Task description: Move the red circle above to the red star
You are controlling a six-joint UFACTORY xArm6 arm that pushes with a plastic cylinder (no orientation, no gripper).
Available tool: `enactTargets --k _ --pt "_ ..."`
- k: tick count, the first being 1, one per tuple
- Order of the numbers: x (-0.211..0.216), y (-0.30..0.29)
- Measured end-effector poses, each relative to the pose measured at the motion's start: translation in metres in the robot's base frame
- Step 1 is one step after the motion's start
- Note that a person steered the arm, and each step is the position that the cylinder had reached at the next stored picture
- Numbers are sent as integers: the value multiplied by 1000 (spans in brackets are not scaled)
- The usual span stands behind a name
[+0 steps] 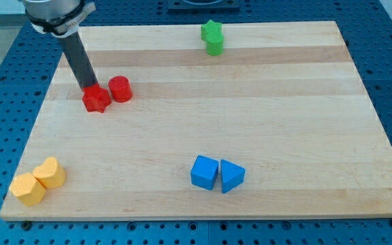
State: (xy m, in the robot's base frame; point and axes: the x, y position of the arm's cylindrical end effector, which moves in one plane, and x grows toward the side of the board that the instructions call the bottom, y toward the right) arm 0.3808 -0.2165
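The red star point(96, 99) lies on the wooden board point(203, 122) at the view's upper left. The red circle point(120, 89) stands just to its right and slightly higher in the view, touching or nearly touching it. My tip point(89, 88) is at the top edge of the red star, to the left of the red circle; its very end is partly hidden behind the star.
A green star point(213, 37) sits near the view's top edge. A blue cube point(204, 171) and a blue triangle point(231, 175) lie side by side at the bottom centre. Two yellow blocks point(38, 180) lie at the bottom left corner.
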Motion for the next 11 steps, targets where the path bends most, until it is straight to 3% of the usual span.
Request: enactTargets --k 2,3,4,11 --pt "-39 71" --pt "-19 110" --pt "-5 112" --pt "11 23"
